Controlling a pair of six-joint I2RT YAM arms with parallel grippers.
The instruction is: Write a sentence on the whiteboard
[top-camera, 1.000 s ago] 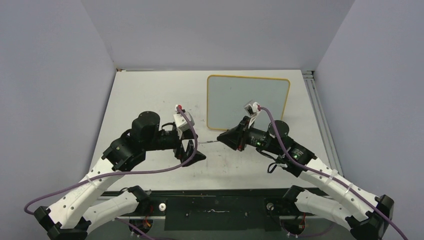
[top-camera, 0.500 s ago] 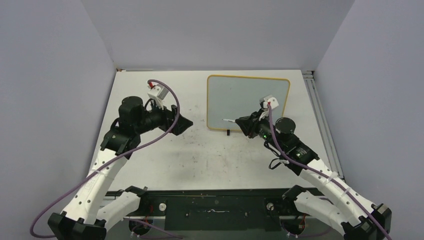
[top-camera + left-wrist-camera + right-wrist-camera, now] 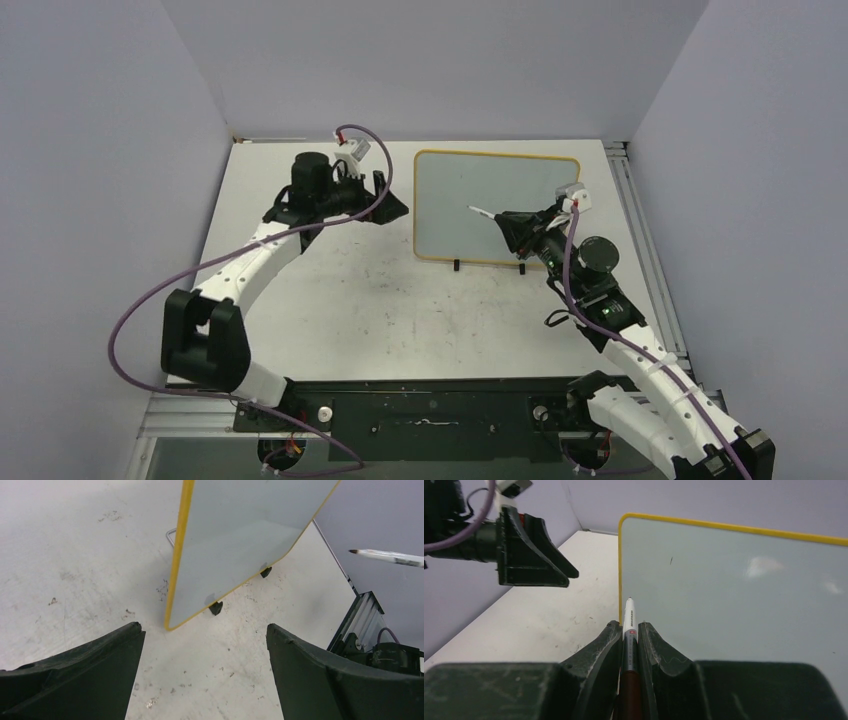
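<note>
While the scuffed white tabletop (image 3: 330, 290) bears the small yellow-framed whiteboard (image 3: 470, 190) upright at its far side, black left gripper (image 3: 204, 630) splayed wide beside the board's left edge, black right gripper (image 3: 630, 626) clenched on a slim white marker (image 3: 629, 612) before its face

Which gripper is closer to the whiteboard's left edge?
Left. The left gripper is open just beside that whiteboard edge, not touching. The right gripper, shut on the marker, is in front of its face, farther right.
</note>
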